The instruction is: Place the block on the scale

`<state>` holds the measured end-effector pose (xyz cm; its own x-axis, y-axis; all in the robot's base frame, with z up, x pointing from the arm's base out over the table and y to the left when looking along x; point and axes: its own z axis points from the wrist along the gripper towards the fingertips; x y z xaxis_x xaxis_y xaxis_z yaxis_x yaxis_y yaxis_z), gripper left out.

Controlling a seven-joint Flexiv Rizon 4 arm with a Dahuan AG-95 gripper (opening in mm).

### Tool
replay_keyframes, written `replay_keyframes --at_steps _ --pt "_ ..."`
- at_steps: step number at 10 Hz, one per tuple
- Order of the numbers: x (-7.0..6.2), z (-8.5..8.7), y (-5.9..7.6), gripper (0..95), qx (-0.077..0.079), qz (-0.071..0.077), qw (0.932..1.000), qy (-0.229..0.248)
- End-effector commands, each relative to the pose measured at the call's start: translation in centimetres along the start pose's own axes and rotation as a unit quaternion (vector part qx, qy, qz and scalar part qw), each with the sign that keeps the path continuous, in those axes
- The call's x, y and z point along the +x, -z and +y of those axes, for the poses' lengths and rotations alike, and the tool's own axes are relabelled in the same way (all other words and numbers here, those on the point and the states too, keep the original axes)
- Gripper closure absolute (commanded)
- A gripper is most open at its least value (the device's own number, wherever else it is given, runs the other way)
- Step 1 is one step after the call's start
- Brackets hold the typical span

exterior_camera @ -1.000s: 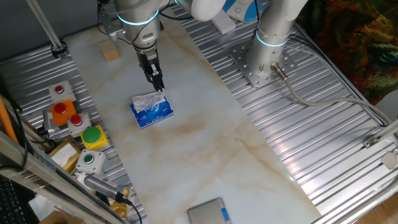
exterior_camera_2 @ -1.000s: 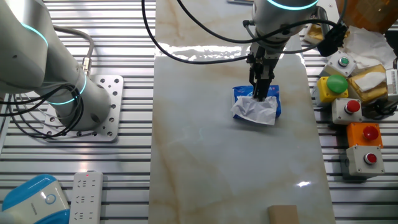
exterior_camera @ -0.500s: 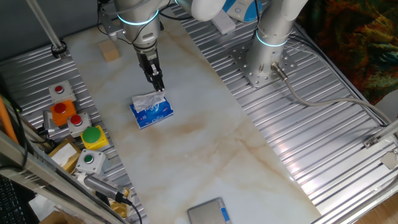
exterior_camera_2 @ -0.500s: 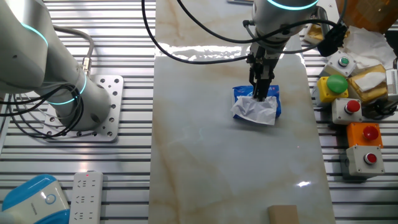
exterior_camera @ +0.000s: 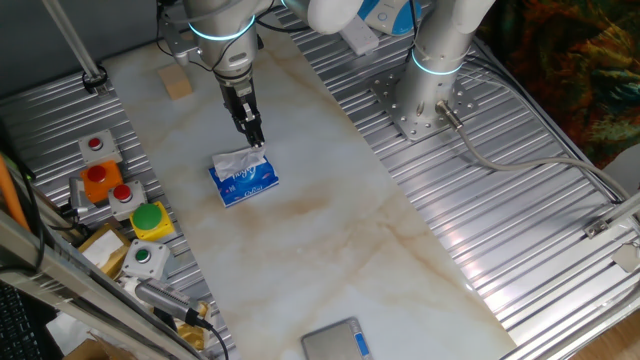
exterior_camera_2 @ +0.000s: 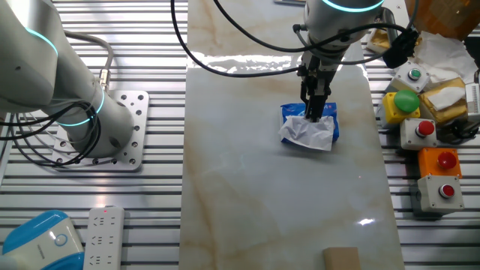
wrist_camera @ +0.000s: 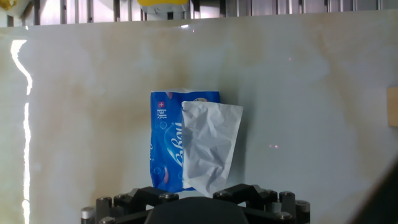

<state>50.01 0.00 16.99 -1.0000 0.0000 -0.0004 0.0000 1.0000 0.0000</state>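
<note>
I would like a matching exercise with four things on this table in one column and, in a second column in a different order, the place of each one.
Things:
1. block
2. scale
3. tissue pack
4. gripper

Places:
A. on the marble, directly under the fingers
B. at the marble's near edge in one fixed view, partly cut off
C. well above the white tissue
D. alone near the marble's far corner, by the ribbed metal

Pairs: 1-D, 2-B, 3-A, 4-C
</note>
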Motion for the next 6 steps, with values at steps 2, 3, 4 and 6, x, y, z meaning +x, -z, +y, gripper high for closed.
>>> replay_keyframes --at_steps 2,3,4,6 --pt "-0.01 -0.01 0.04 95.0 0.035 -0.029 0.9962 0.075" --pt "-0.12 -0.12 0.35 95.0 0.016 -0.025 0.9971 0.070" --pt "-0.19 -0.19 0.54 95.0 0.019 -0.022 0.9971 0.071" --pt "-0.23 -0.22 0.64 95.0 0.020 -0.022 0.9969 0.072"
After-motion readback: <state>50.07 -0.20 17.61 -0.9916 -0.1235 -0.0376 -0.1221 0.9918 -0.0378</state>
